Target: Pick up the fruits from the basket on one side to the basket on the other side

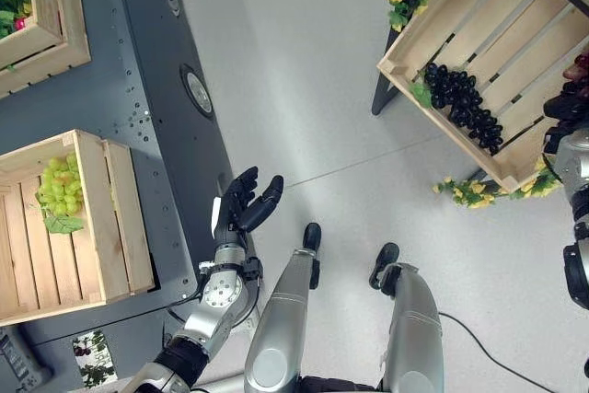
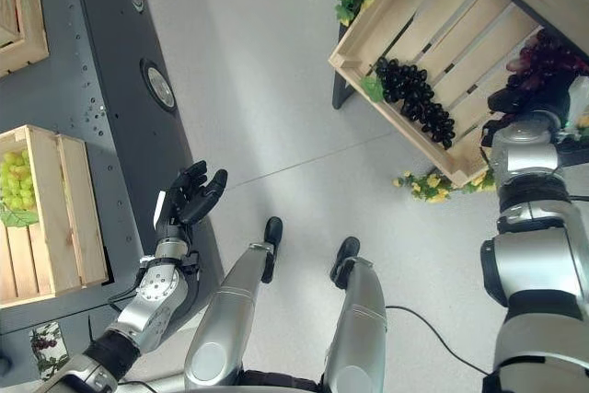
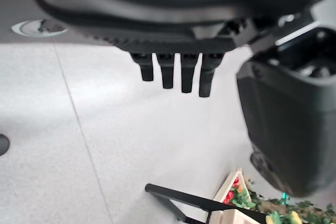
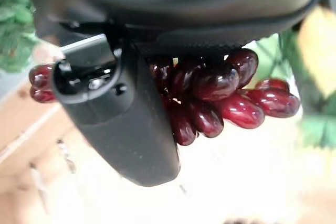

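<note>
Right hand (image 2: 525,98) reached into slatted wooden crate on right (image 2: 368,43), fingers clamped on red grape bunch (image 4: 226,98). Black grape bunch (image 2: 414,98) lay unpicked in that crate. Left hand (image 1: 244,204) idle, fingers apart. Green grape bunch (image 1: 60,186) sat in left wooden crate (image 1: 115,218). Transfer looked barely started.

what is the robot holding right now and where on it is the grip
The right robot hand is closed on the red grape bunch, thumb across its side, over the right crate. The left robot hand is open, empty.

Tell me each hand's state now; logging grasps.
Left hand: open, holding nothing.
Right hand: shut on the red grapes.
</note>
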